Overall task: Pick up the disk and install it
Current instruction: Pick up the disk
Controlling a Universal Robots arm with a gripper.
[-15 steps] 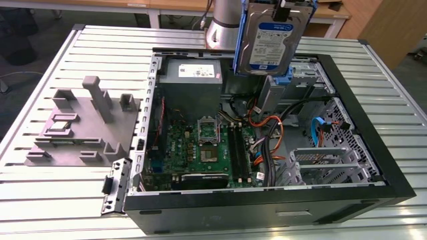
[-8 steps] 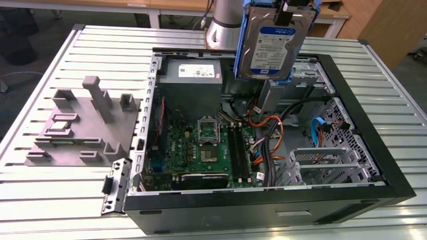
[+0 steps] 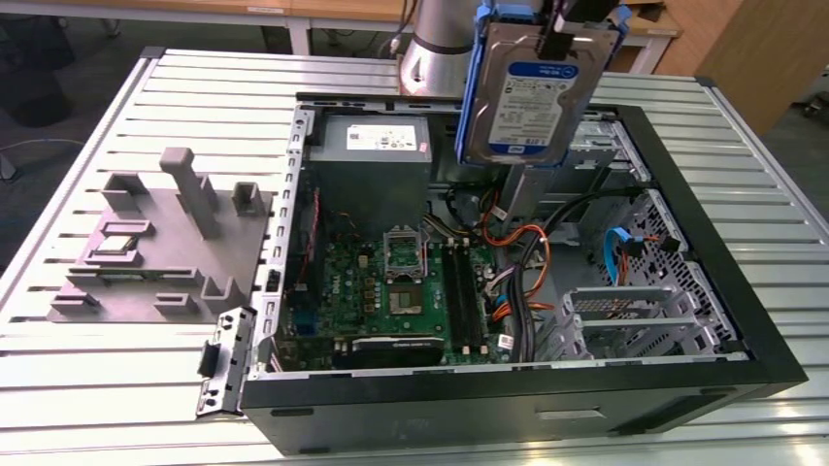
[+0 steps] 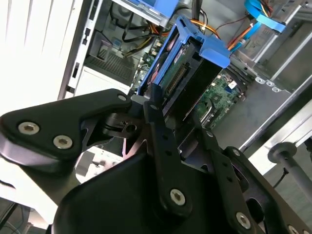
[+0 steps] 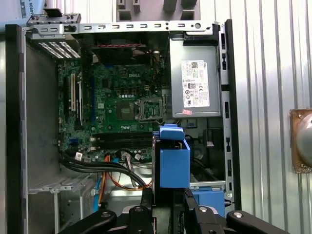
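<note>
In the exterior view the disk [image 3: 531, 97] hangs upright, label side facing out, above the back of the open computer case [image 3: 725, 320]. It is silver-grey with a white-and-blue label and sits in a blue carrier. My gripper [image 3: 577, 27] is shut on its upper end. In the second wrist view the black fingers [image 4: 157, 114] clamp the disk [image 4: 187, 78] edge-on. In the first wrist view the disk's blue carrier end [image 5: 173, 163] points down into the case from my gripper [image 5: 168, 195], over the area beside the power supply [image 5: 195, 85].
Inside the case lie the motherboard [image 3: 388, 282], orange and black cables [image 3: 525, 262] and a metal drive cage [image 3: 628, 316]. A blue bracket [image 5: 210, 201] sits in the case near the disk. A grey fixture block [image 3: 155, 243] stands on the slatted table at the exterior view's left.
</note>
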